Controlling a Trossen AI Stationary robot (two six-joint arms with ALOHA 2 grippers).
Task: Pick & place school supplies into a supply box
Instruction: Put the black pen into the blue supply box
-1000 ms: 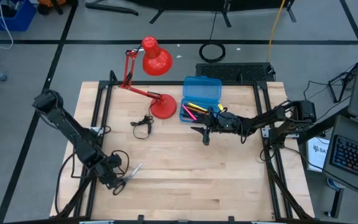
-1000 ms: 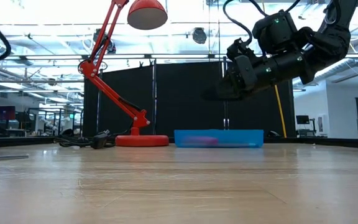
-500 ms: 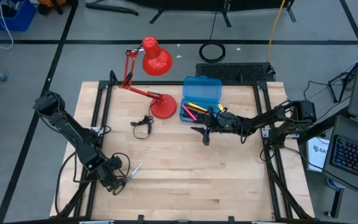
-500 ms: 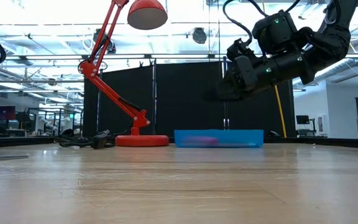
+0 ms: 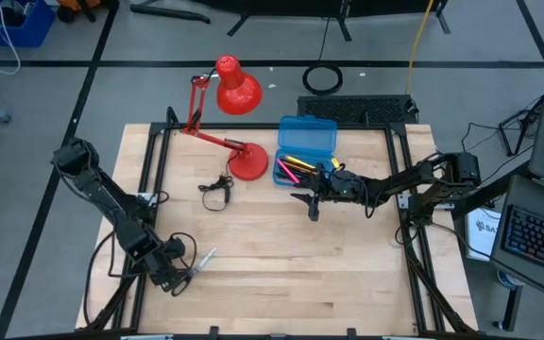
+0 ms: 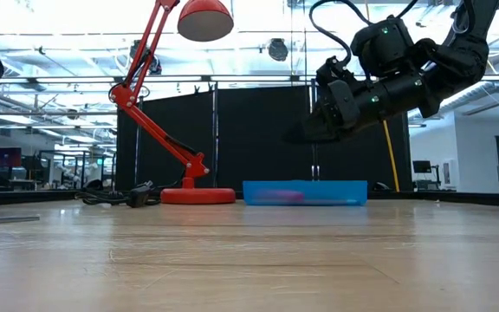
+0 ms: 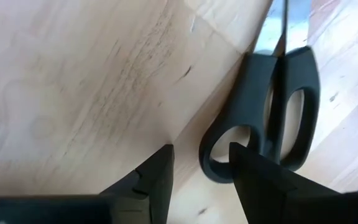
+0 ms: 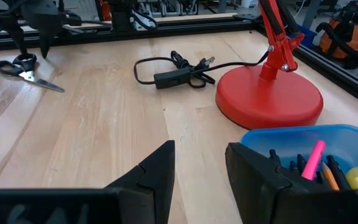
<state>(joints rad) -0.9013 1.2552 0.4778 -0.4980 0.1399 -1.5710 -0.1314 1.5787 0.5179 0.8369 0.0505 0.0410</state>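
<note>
Black-handled scissors [image 5: 199, 261] lie flat on the wood near the table's near-left corner, seen also in the left wrist view [image 7: 272, 106] and far off in the right wrist view [image 8: 20, 67]. My left gripper [image 5: 179, 276] is open and low over their handle end [image 7: 197, 155]. The blue supply box [image 5: 307, 137] sits open at the far side; a pink pen [image 8: 314, 152], a yellow marker [image 8: 356, 177], an orange pencil and black pens lie in its tray. My right gripper [image 5: 312, 210] is open and holds nothing. It hangs in the air [image 6: 297, 137] just in front of the box. My left gripper's open fingers point down at the scissors' handle loops [image 7: 219, 152]; one finger [image 7: 253, 180] stands in front of a loop. I cannot tell whether it touches the loop. The scissors lie flat on the table.
A red desk lamp stands with its round base [image 5: 246, 162] left of the box, and its head reaches over the far edge. Its black cord and switch [image 5: 217, 187] lie on the wood beside the base. Bare wood spans the table's middle and near side.
My left gripper has edged a little toward the table's near edge, closing on the scissors' handle end. The scissors and the right arm have stayed about where they were.
</note>
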